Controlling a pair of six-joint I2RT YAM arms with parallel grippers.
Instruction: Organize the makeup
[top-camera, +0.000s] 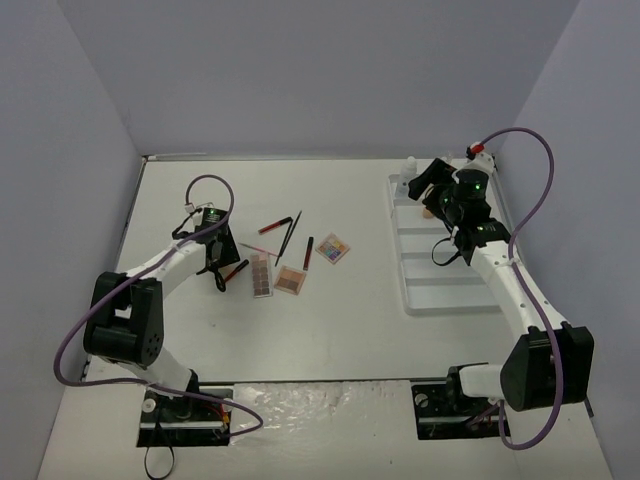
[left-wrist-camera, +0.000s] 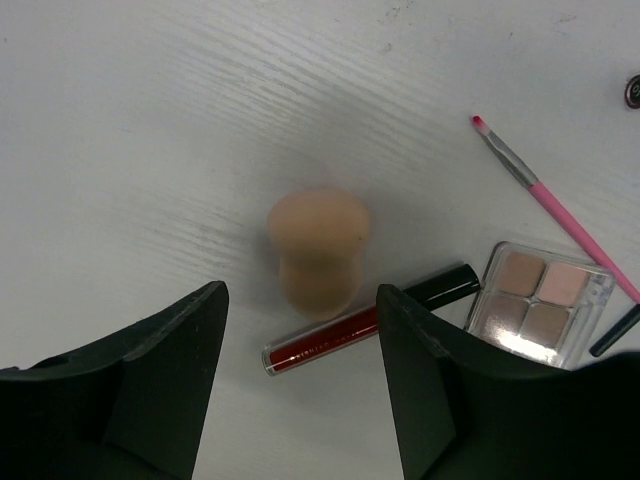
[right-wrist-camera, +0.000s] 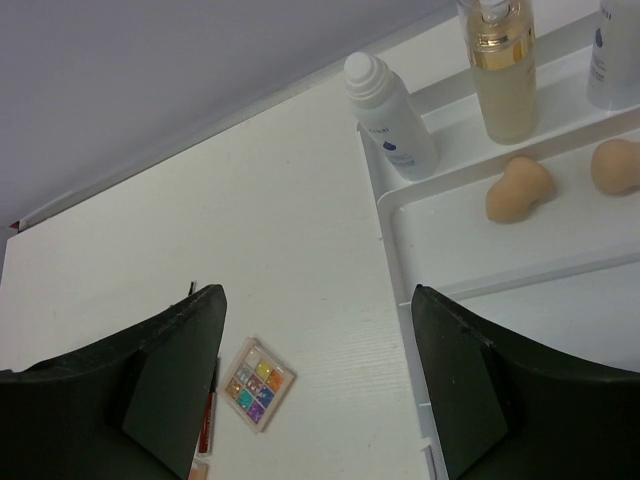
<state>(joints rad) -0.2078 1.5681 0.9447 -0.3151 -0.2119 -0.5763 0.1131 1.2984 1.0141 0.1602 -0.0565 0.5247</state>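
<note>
Left wrist: left hand (left-wrist-camera: 300, 292) spread apart, beige sponge (left-wrist-camera: 318, 240) lengthwise before it, broad end away

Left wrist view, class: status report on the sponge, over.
Left jaws open, empty, above sponge on table. Right jaws open, empty, by tray. Red lip tube lies close beside sponge, may get caught.

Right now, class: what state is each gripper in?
Left gripper: open, empty, above the beige gourd-shaped foam sponge.
Right gripper: open, empty, beside the white plastic tray.
</note>
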